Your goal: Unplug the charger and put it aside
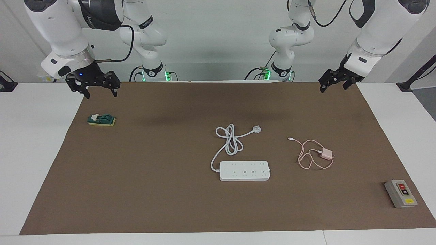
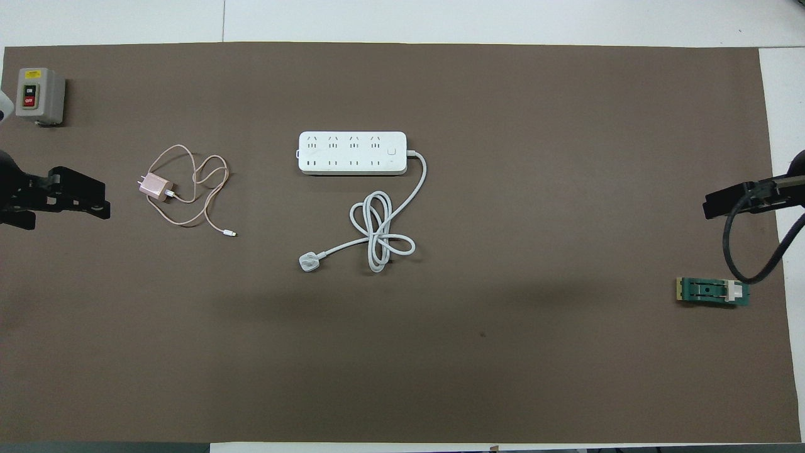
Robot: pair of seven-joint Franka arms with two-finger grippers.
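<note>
The charger (image 1: 327,154) (image 2: 153,187), a small pink cube with a thin looping pink cable, lies loose on the brown mat. It sits beside the white power strip (image 1: 244,170) (image 2: 352,153), toward the left arm's end, with nothing plugged into the strip's sockets. My left gripper (image 1: 334,85) (image 2: 65,214) hangs raised and open over the mat's edge at the left arm's end, well apart from the charger and holding nothing. My right gripper (image 1: 101,92) waits open and empty above the mat's edge at the right arm's end.
A grey switch box (image 1: 400,193) (image 2: 39,94) stands farther from the robots than the charger, at the mat's corner. A green fixture (image 1: 101,119) (image 2: 712,291) lies under the right gripper's side. The strip's coiled white cord and plug (image 1: 256,129) (image 2: 308,262) lie nearer the robots than the strip.
</note>
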